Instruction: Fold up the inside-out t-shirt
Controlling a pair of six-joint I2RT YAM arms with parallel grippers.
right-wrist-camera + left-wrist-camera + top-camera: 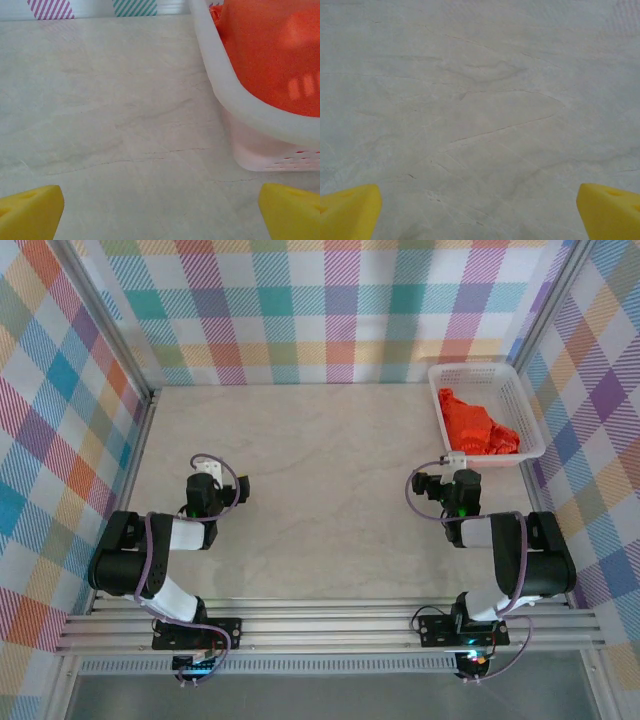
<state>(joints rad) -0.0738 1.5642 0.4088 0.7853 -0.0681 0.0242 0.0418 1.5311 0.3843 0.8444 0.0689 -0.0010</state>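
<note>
From above, the inside-out t-shirt (478, 425) is lying crumpled in a white basket (528, 405) at the far right corner of the table (330, 480). At the left wrist, the left gripper (480, 215) is hanging spread wide over the marbled surface. At the right wrist, the right gripper (160, 215) is likewise standing agape, facing the basket near its front right.

- The inside-out t-shirt (478, 426) is lying crumpled in a white plastic basket (472, 365) at the far right corner of the table (320, 460).
- The right gripper (461, 465) is hovering just beside the basket's near edge.
- The left gripper (207, 472) is hanging over the marble-patterned tabletop, well apart from the basket.
- Plaid walls (300, 310) are enclosing the table.
</note>
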